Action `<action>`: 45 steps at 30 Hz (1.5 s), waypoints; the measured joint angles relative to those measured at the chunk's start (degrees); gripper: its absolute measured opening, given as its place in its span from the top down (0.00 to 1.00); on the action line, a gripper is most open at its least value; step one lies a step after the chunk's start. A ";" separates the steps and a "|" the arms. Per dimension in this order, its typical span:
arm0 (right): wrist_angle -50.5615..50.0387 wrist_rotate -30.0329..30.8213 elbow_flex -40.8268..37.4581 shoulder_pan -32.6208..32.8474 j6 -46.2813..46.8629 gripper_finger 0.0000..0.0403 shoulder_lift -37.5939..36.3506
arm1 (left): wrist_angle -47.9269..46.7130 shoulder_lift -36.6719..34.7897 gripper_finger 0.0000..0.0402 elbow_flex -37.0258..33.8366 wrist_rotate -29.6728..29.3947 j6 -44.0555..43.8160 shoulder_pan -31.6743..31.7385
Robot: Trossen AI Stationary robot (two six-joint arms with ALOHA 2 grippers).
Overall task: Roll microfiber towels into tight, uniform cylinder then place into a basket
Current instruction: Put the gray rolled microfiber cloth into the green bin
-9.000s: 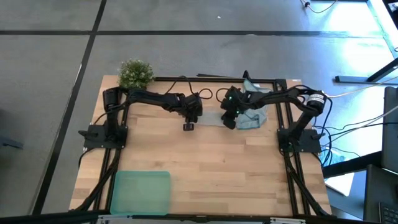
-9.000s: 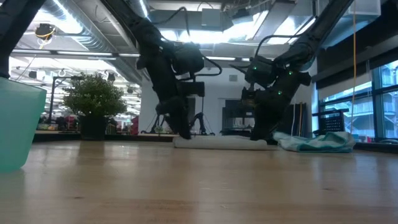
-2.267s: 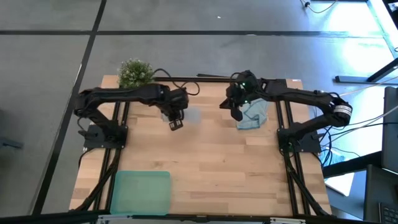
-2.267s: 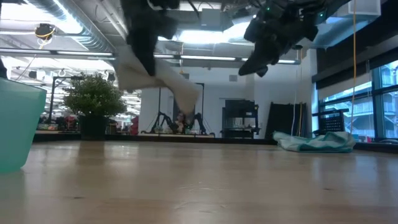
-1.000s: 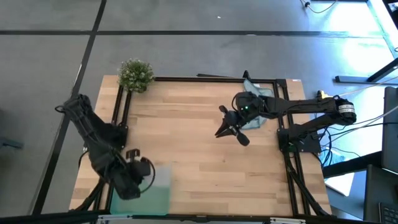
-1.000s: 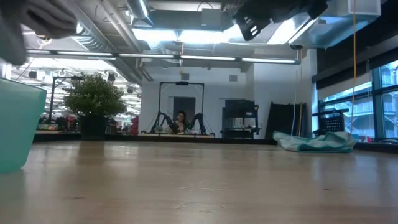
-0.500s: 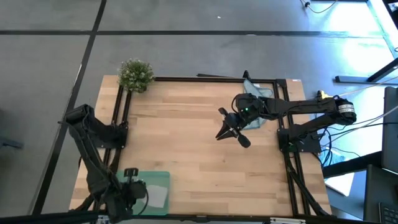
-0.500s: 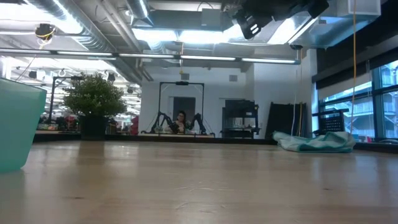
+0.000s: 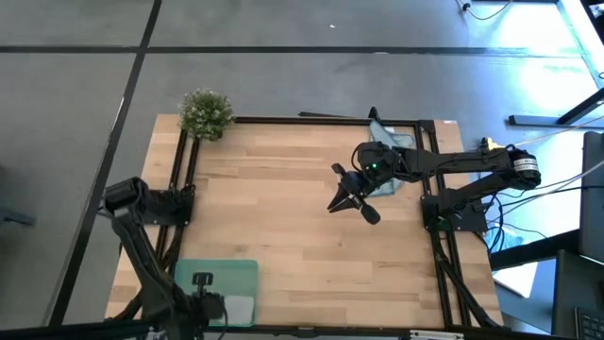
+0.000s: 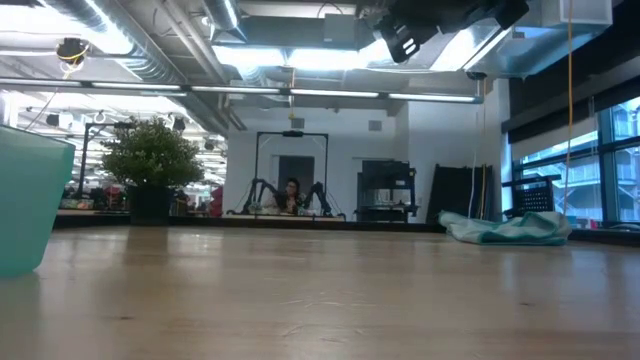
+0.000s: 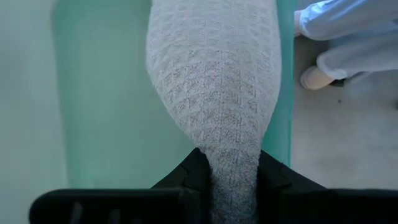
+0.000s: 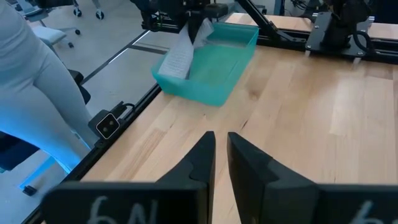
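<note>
Fingers of my left gripper [image 11: 233, 177] are clamped on the pale grey towel [image 11: 214, 81], which hangs rolled above the mint-green basket [image 9: 193, 283] at the near left corner of the tabletop [image 9: 302, 227]. From the right wrist camera I see that towel [image 12: 181, 55] drooping over the basket's [image 12: 211, 68] edge. My right gripper [image 9: 351, 198] hovers over the middle-right of the tabletop, its fingers nearly together with a narrow gap and holding nothing. Behind it, the light blue towel [image 10: 510, 230] lies crumpled at the far right edge.
</note>
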 joint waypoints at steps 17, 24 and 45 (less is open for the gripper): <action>0.00 0.04 0.00 -0.02 0.05 0.89 0.00 | 2.95 2.95 0.85 -0.02 0.89 0.37 -0.17; 0.00 0.04 0.00 -0.02 0.05 0.89 0.00 | 3.60 2.95 0.85 0.00 1.29 0.31 -0.17; 0.00 0.07 0.00 -0.03 0.07 0.89 0.00 | 4.06 2.95 0.85 0.00 1.78 -5.90 -0.50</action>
